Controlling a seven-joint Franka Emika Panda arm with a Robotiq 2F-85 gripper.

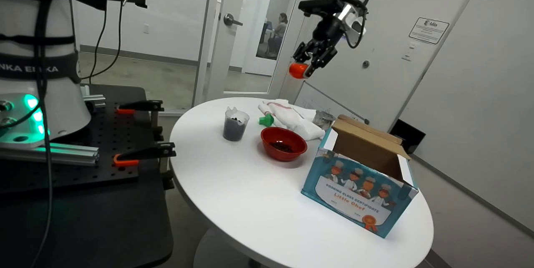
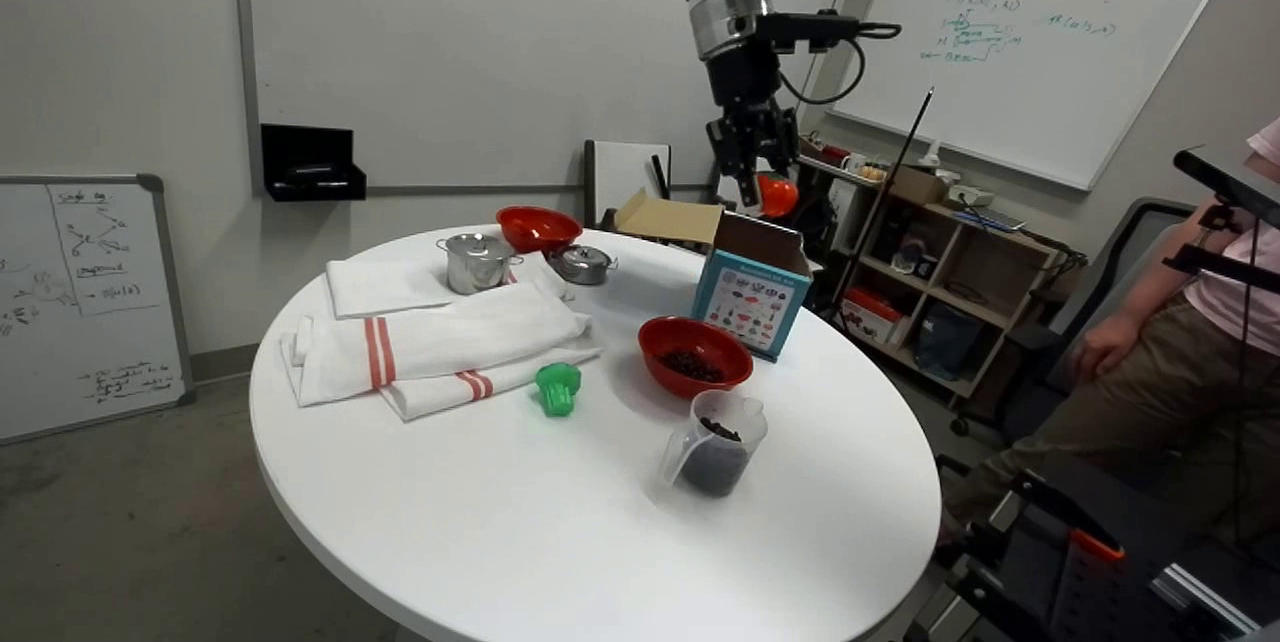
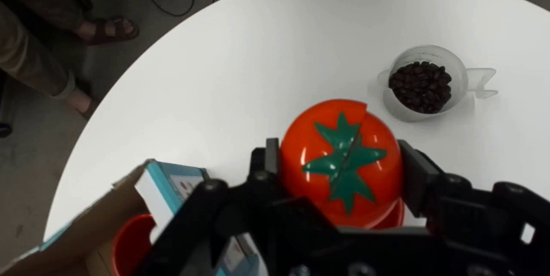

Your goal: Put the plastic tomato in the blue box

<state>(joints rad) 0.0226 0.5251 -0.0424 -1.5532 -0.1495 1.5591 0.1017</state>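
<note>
The plastic tomato is red with a green star-shaped top and a slit across it. It shows in both exterior views (image 1: 297,71) (image 2: 778,195) and in the wrist view (image 3: 318,147). My gripper (image 3: 339,168) is shut on it, one finger pressed to each side, and holds it high above the table. The blue box (image 1: 354,197) stands on the table with its top open and brown flaps out. It also shows in an exterior view (image 2: 750,292) and at the lower left of the wrist view (image 3: 184,183), partly hidden by my gripper. A red round thing (image 3: 131,241) shows within its brown walls.
A red bowl (image 1: 271,154) with dark beans stands beside the box. A clear measuring cup (image 2: 715,462) holds beans. A green toy vegetable (image 2: 557,389), folded towels (image 2: 450,347), metal pots (image 2: 478,264) (image 2: 584,265) and another red bowl (image 2: 538,227) are on the round table.
</note>
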